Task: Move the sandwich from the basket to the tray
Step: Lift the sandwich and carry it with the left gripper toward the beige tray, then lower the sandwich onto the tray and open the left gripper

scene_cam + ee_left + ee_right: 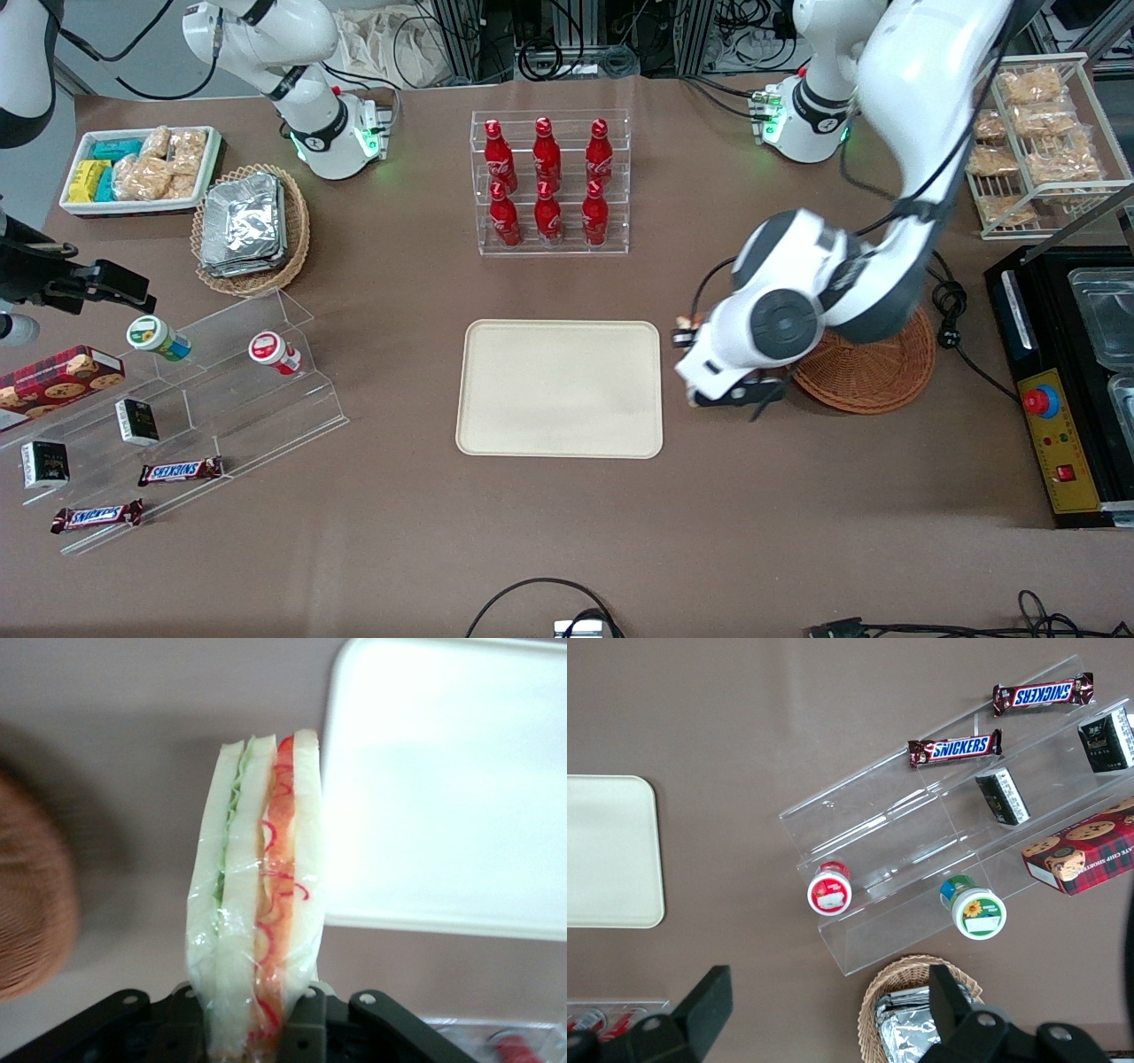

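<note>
A brown table (pixel 399 532) fills the scene; cables (pixel 567 44) and metal frames (pixel 465 31) crowd its upper edge.

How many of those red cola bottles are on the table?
6, all in the clear rack: three in its upper row, three in its lower row. None looks hidden.

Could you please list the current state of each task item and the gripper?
sandwich: wrapped in clear film, clamped upright in the gripper, above bare table between basket and tray.
gripper: shut on the sandwich, hanging between basket and tray.
basket: reddish-brown wicker, nothing visible in it, partly hidden by the arm.
tray: flat on the table, empty.
</note>
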`<action>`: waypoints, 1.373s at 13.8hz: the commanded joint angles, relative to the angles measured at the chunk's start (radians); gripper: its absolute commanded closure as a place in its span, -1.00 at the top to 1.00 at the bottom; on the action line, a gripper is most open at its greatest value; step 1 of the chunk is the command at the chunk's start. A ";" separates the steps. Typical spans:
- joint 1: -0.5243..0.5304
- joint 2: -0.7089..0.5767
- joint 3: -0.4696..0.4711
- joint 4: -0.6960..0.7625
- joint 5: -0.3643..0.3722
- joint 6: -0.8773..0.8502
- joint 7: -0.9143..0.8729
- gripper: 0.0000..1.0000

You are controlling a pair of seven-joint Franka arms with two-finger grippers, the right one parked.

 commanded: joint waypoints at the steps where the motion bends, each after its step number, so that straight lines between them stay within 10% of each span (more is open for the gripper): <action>1: -0.075 0.123 0.015 0.099 0.024 0.085 -0.046 -1.00; 4: -0.120 0.208 0.014 0.103 0.136 0.125 -0.122 -0.96; 7: -0.129 0.220 0.014 0.097 0.156 0.125 -0.139 -0.51; 8: -0.129 0.219 0.014 0.097 0.150 0.125 -0.141 -0.17; 9: -0.129 0.219 0.014 0.095 0.148 0.125 -0.144 0.77; 10: -0.129 0.217 0.014 0.094 0.156 0.121 -0.156 1.00; 19: -0.036 0.072 0.015 0.089 0.162 -0.041 -0.144 1.00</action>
